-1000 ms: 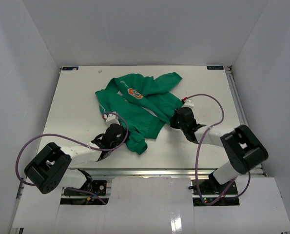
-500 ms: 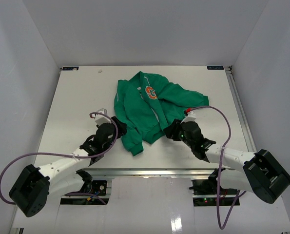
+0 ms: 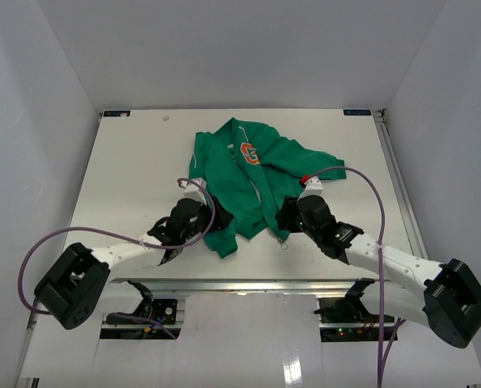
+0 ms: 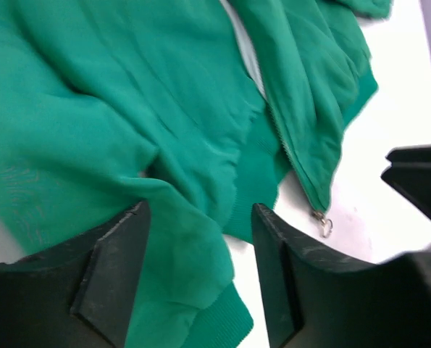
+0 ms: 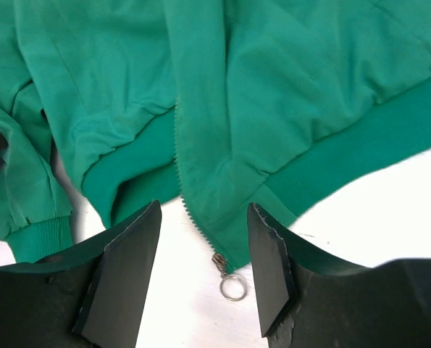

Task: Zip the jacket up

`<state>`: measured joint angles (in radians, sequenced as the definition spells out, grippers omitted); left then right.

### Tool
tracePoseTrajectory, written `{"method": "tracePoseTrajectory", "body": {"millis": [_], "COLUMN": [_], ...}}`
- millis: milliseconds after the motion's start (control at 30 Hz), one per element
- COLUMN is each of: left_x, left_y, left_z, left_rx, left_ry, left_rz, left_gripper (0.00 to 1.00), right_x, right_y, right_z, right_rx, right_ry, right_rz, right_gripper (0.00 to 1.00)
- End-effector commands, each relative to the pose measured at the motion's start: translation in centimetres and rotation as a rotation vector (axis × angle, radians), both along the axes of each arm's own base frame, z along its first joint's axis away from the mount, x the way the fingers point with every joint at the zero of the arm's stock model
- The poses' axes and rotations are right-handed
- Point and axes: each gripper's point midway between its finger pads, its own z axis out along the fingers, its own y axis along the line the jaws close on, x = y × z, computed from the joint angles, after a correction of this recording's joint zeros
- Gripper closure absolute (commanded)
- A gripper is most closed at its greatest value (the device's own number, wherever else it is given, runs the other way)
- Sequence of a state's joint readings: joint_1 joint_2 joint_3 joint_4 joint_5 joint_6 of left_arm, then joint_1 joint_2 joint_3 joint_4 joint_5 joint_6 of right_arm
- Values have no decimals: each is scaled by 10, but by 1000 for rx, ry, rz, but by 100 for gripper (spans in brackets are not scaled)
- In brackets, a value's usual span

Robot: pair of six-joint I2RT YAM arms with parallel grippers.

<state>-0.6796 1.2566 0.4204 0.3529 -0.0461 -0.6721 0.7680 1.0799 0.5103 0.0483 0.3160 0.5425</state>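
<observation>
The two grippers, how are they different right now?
The left gripper is over a sleeve of the jacket; the right gripper is over the zipper pull at the hem. From above, the left gripper is on the jacket's left, the right gripper on its right. Both are open, holding nothing.

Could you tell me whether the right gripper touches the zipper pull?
Apart: right wrist view shows the zipper pull between the right gripper's open fingers, table around it.

You're looking down on a flat white rectangular tabletop [image 3: 127,178], boxed in by a plain pale grey far wall [image 3: 240,56] at 12 o'clock and matching side walls at 9 o'clock [image 3: 30,162] and 3 o'clock [image 3: 454,162]. A silver metal rail [image 3: 248,284] runs along the table's 6 o'clock edge. The light is soft and even.
</observation>
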Motion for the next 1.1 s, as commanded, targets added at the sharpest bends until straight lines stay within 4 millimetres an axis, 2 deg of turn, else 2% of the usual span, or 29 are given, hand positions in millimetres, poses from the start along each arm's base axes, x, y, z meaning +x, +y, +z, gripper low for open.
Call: {"method": "tracePoseTrajectory", "body": {"millis": [0,133,267,333,400,533,667,800,867,1067], "left_x": [-6,0,8,13,21,30,30,33,33,19], "left_y": [-46,-68,-68,-55,-35,15,51,71,68,23], "left_z": [33,32,-7,-32,-49,-54,-29,-13,-6,43], "left_rx": [-139,-168,-126,-59,23,147,173,194,191,56], "left_ry": [-84,-82,16,87,131,140,79,46,32,-64], "left_rz": [-213,-274,-225,-138,-13,225,363,425,396,111], "left_gripper": [27,28,29,29,29,26,24,21,20,18], "right_x": [5,15,17,14,10,7,3,-2,-5,-14], "right_y": [-8,3,13,19,24,32,37,44,49,62], "right_z": [15,11,-2,-8,-13,-16,-13,-10,-11,-9], "right_rx": [-37,-64,-146,-163,-174,-180,-159,-126,-109,-116], "right_ry": [-46,-76,-54,-45,-30,-30,-36,-40,-37,-41], "right_rz": [-25,27,121,179,229,298,331,369,397,459], "right_gripper": [40,36,37,38,38,40,44,48,51,53]}}
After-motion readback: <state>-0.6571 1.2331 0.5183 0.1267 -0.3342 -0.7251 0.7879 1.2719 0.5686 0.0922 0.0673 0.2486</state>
